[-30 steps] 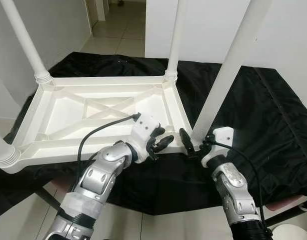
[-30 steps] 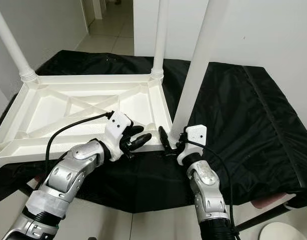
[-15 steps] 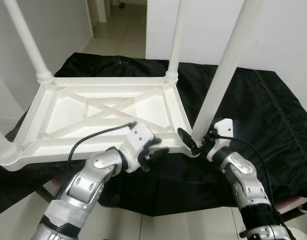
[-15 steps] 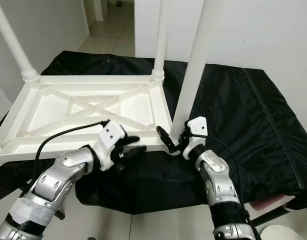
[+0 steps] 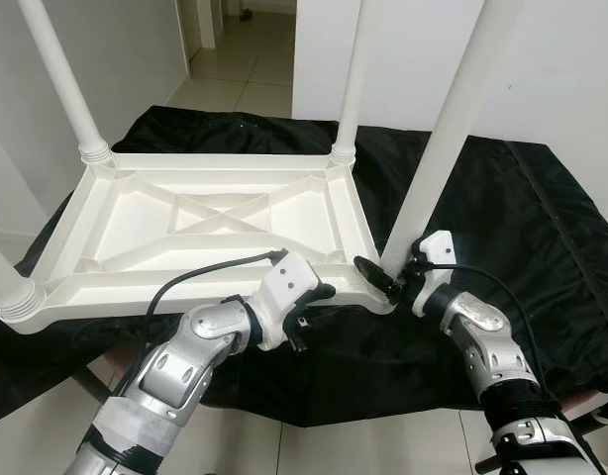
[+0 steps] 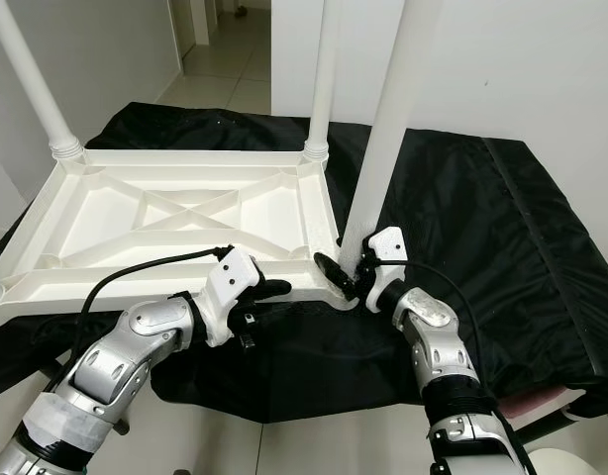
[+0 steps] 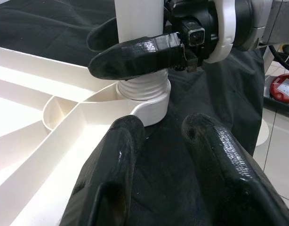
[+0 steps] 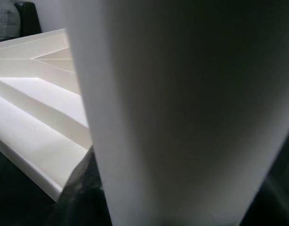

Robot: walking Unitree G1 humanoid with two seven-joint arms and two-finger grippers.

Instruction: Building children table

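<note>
White plastic table (image 5: 195, 213) upside down; our right pincer (image 5: 391, 280) clamps its near leg (image 5: 438, 148), left pincer (image 5: 306, 315) spread loose beside.

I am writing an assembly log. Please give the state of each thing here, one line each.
Tabletop: upside down on the black cloth.
Near right leg: upright in its corner socket.
Right claw: around that leg's base.
Left claw: open, beside the same corner.
</note>
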